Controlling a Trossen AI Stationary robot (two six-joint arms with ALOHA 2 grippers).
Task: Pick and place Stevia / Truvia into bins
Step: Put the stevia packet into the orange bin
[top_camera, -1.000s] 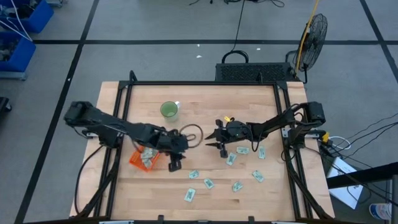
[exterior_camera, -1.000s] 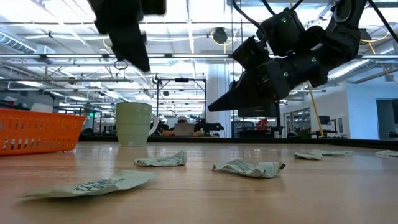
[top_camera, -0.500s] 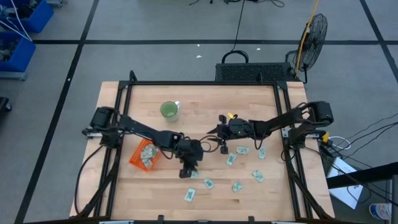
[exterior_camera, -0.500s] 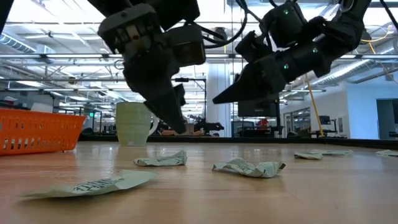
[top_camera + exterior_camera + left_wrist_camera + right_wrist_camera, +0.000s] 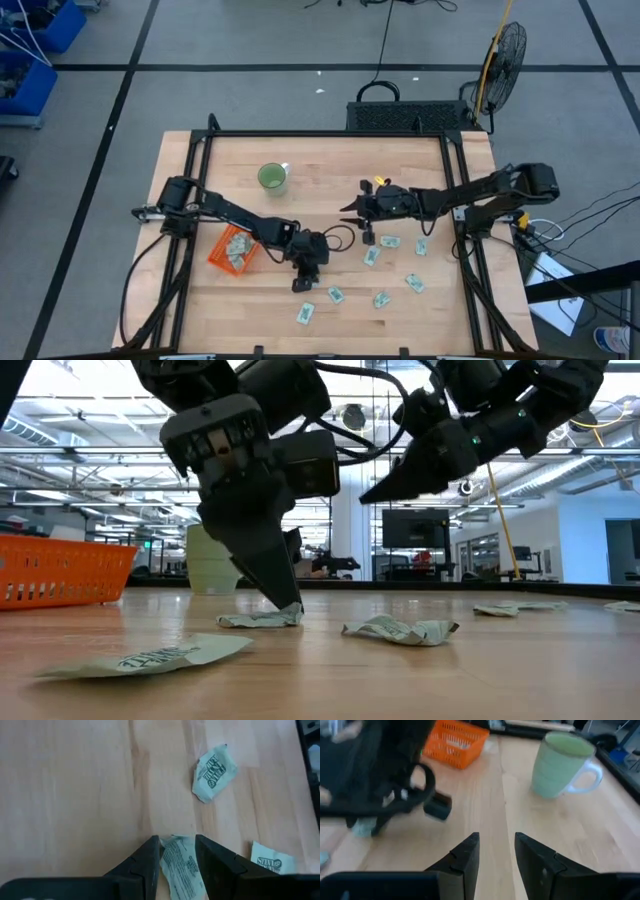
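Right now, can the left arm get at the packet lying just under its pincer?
Probably yes. The left pincer stands open, its fingers on either side of the packet on the table, and nothing else lies between them.

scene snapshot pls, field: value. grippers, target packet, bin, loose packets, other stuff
left gripper: down at the table, fingers open astride one packet
target packet: flat on the wood, not lifted
right gripper: raised above the table, open, empty
orange bin: near the table's left side, packets already inside
loose packets: several scattered on the table's right half
green cup: upright, behind the bin
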